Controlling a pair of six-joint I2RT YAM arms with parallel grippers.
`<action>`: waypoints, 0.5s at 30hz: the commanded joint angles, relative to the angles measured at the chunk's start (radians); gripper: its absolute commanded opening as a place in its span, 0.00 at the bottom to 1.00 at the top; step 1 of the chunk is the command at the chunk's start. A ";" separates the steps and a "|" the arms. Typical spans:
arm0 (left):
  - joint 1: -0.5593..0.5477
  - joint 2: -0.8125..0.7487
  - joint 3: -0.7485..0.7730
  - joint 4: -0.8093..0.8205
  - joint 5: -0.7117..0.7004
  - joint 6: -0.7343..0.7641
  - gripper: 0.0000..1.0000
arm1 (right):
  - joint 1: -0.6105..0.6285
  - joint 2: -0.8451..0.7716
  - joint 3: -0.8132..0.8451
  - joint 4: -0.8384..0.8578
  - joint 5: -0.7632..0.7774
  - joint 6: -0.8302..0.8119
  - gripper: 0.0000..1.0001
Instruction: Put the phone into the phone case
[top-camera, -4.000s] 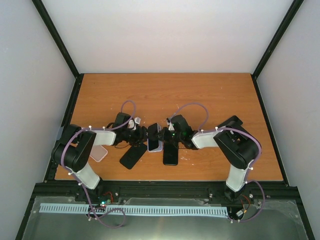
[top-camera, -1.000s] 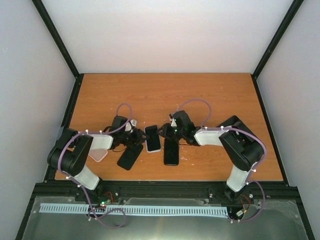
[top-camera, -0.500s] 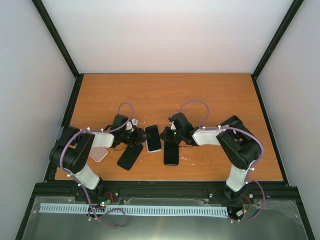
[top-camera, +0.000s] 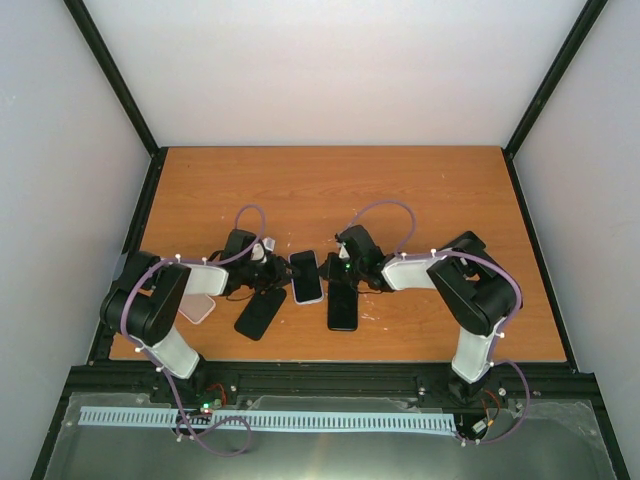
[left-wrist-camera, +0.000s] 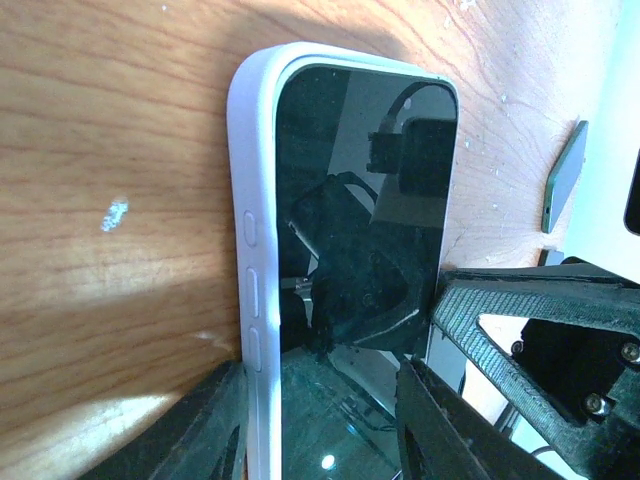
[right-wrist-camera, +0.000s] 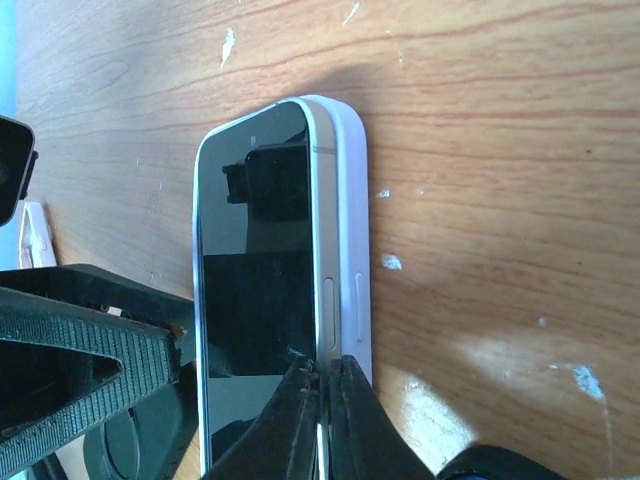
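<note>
Currently the left claw (left-wrist-camera: 322, 425) is sitting partway open and clamping across the phone case (left-wrist-camera: 250, 230). One finger is pressing the white rim on the button side and the other is lying against the opposite long edge. The phone (left-wrist-camera: 365, 200) is lying screen-up inside the case, running straight out ahead of this claw, flat on the table (left-wrist-camera: 120, 200).

The right claw (right-wrist-camera: 322, 385) is facing the same stack from the other long side. Its jaws are pinched fully together and holding nothing. The tips are touching the seam between the phone's metal side and the case rim. On that side the metal edge is showing above the white rim, so I can't tell whether the phone is seating fully there.

Just beside the right claw, toward its base, a bare black phone (top-camera: 341, 305) is lying on the wood. Another dark phone (top-camera: 260, 312) and a pale pink case (top-camera: 197, 306) are lying beside the left claw's arm, toward the near edge.
</note>
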 joint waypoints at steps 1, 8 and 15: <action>-0.009 0.002 -0.010 0.022 -0.009 -0.005 0.41 | 0.033 0.007 0.029 0.009 -0.030 -0.021 0.09; -0.009 -0.012 -0.007 -0.038 -0.060 0.023 0.41 | 0.022 -0.023 0.026 -0.067 0.041 -0.054 0.37; -0.009 -0.007 -0.019 -0.024 -0.053 0.023 0.38 | 0.024 0.049 0.043 -0.062 -0.004 -0.039 0.44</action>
